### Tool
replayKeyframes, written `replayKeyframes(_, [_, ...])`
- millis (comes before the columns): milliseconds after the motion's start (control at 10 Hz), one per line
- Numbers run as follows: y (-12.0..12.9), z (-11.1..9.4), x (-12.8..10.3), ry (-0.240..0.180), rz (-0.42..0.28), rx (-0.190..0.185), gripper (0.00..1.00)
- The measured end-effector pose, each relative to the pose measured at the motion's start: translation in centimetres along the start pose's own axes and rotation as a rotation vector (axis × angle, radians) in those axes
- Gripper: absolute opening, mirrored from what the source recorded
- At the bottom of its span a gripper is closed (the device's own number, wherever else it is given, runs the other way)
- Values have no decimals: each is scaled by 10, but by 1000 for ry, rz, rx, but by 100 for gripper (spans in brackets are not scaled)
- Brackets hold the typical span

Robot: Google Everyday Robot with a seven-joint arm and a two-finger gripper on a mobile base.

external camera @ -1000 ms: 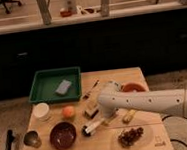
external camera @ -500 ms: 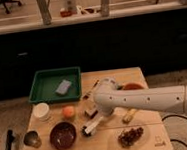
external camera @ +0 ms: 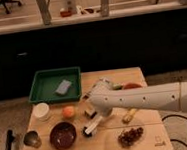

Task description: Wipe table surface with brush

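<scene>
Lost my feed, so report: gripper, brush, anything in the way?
Gripper mid-table, shut on brush handle. Bristle head down on table surface. Dark bowl close beside it, tan block just behind.

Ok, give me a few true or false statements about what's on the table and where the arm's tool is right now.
1. The tool grips the brush by its white handle, over the middle of the table. True.
2. The brush's black head is inside the green tray. False: it rests on the table, just right of the dark bowl.
3. A sponge lies in the green tray. True.
4. The grapes are in the dark bowl. False: they lie on the table near its front right corner.
</scene>
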Motion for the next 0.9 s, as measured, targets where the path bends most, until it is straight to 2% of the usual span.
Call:
replayKeyframes(300, [2, 1, -2, 24, -6, -11, 0])
replayKeyframes(700, [17, -2, -9, -5, -26, -24, 0])
replayKeyframes(900, [30, -2, 1, -5, -10, -36, 0])
